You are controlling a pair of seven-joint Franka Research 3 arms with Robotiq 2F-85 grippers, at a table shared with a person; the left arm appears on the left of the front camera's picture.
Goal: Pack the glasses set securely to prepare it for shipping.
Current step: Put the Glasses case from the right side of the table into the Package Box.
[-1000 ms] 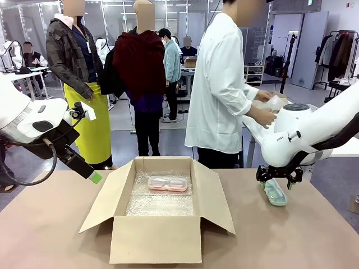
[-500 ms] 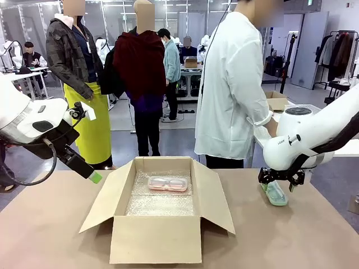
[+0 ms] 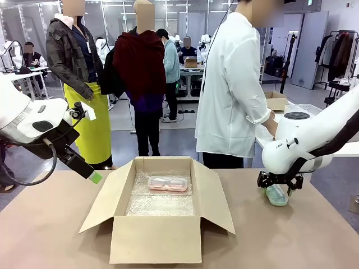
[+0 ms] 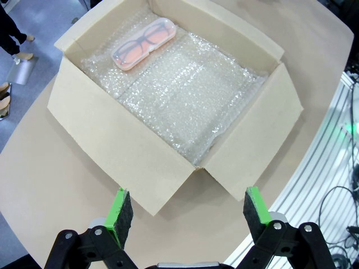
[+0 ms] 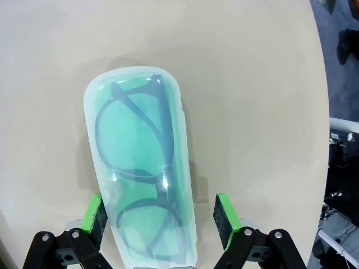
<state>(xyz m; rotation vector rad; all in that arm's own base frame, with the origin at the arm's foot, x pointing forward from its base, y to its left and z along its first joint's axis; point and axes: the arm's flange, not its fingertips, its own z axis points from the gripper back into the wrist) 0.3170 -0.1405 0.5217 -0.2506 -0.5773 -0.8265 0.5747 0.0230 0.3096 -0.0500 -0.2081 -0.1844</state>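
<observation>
**Right wrist view: open fingers straddle the mint case on the bench**

The right fingers (image 5: pixel 95 216) stand on either side of the near end of the mint case (image 5: pixel 140 168), which lies flat on the bench (image 5: pixel 252 84). One green pad sits right against the case's edge. The other pad stands off it with a clear gap, so the fingers are open around the case and not clamped on it. Dark spectacle frames show through the translucent lid.

In the front view the right fingers (image 3: pixel 269 182) point down over the mint case (image 3: pixel 276 195), to the right of the box (image 3: pixel 157 238) and well apart from it. The box stands open in the middle of the bench (image 3: pixel 45 235), its flaps spread.

The pink case (image 3: pixel 167 183) lies inside the box, near the far wall.

The left fingers (image 3: pixel 94 177) hang in the air left of the box, above the bench, holding nothing. In the left wrist view the left fingers (image 4: pixel 120 216) are spread wide and look down on the box (image 4: pixel 112 134). Bubble wrap (image 4: pixel 185 101) lines its floor. The pink case (image 4: pixel 145 43) rests on the wrap in a far corner, with dark frames inside.

A person (image 3: pixel 233 84) in a white coat stands at the far side of the bench, turned to the right.
</observation>
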